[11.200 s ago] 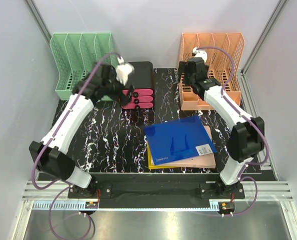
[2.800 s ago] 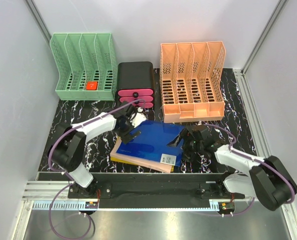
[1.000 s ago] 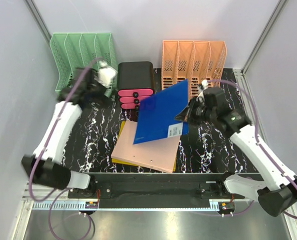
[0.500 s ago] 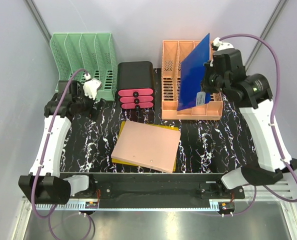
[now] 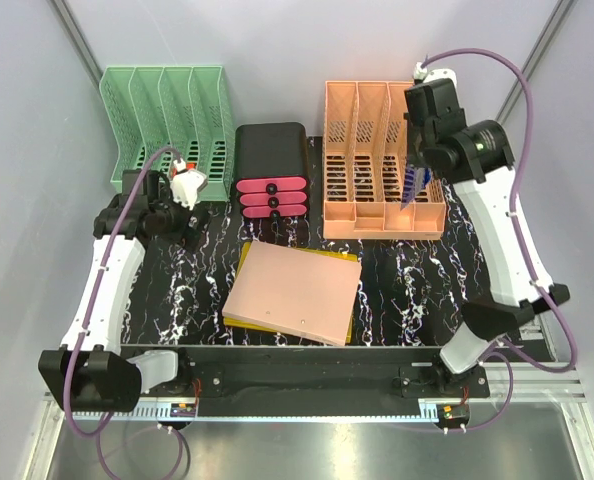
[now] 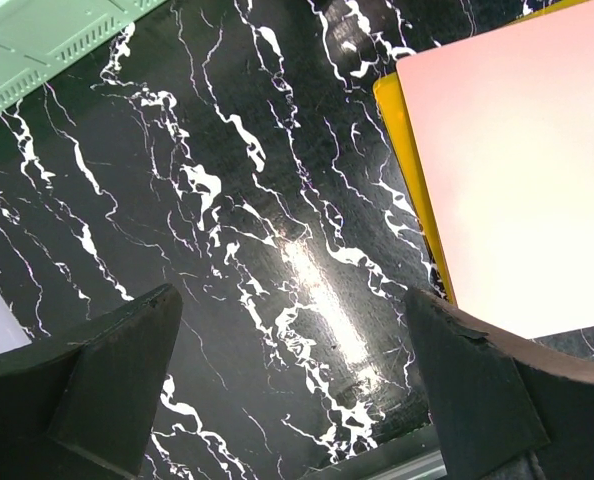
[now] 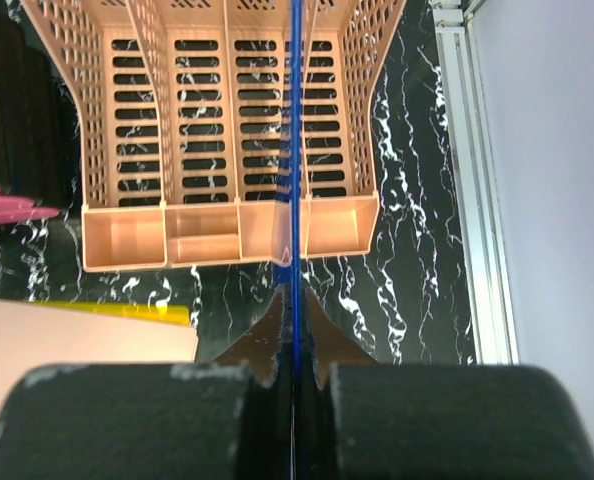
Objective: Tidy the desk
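Note:
The desk is a black tabletop with white veining. My right gripper is shut on a blue folder and holds it upright and edge-on over the right end of the orange file rack. In the right wrist view the blue folder runs as a thin line along a divider of the orange rack, pinched in the right gripper. A pink folder lies on a yellow folder at the desk's middle. My left gripper hangs open over the bare desk, left of the pink folder.
A green file rack stands at the back left, its base in the left wrist view. A black drawer unit with pink drawers sits between the two racks. Grey walls enclose three sides, and a metal rail runs along the right.
The right arm carried the blue folder from above the pile up to the orange rack and turned it edge-on. The left arm drew back and lowered slightly at the left.

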Controlling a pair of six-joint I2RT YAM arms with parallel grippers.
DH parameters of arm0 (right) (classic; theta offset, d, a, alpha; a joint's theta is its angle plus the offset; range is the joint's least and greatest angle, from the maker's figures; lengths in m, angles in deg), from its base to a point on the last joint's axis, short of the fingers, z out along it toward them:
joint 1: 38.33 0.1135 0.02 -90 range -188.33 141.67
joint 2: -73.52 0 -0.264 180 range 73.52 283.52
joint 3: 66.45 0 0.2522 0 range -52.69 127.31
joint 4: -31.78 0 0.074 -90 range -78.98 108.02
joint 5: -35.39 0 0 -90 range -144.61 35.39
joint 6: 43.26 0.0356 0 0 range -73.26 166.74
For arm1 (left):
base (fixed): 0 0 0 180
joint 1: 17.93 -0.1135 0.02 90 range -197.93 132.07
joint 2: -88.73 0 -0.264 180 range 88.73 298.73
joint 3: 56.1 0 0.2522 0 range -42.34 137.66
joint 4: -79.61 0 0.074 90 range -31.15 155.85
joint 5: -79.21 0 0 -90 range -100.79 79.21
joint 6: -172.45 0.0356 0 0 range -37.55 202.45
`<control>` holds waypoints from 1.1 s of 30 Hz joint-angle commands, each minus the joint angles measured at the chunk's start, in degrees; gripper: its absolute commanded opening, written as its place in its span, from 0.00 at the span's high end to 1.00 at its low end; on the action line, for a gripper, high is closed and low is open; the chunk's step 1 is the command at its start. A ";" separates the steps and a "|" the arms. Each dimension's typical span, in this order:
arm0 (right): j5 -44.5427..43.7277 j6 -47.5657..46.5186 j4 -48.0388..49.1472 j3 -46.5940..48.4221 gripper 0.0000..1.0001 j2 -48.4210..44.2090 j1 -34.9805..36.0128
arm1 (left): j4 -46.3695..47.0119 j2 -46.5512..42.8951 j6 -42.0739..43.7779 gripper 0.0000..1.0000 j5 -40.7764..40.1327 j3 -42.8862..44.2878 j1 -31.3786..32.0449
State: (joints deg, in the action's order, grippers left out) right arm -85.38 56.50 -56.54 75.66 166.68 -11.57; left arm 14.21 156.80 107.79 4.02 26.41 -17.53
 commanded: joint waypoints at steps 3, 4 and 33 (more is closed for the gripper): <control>-1.67 -2.90 6.27 7.96 1.00 7.28 -1.80 | 2.51 -2.59 1.02 0.01 1.19 -1.60 -0.40; -1.23 -3.16 6.62 9.44 1.00 8.08 -2.24 | 2.59 -2.68 1.11 0.01 1.28 -1.86 -0.32; 16.16 1.31 5.49 10.60 1.00 23.81 -12.87 | 4.09 -3.65 1.99 0.01 0.66 -5.38 -0.32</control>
State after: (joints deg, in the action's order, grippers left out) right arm -74.47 55.69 -50.31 84.91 189.08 -21.97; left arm 16.20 155.10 109.41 3.98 20.92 -17.57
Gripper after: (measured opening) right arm 0.014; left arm 0.987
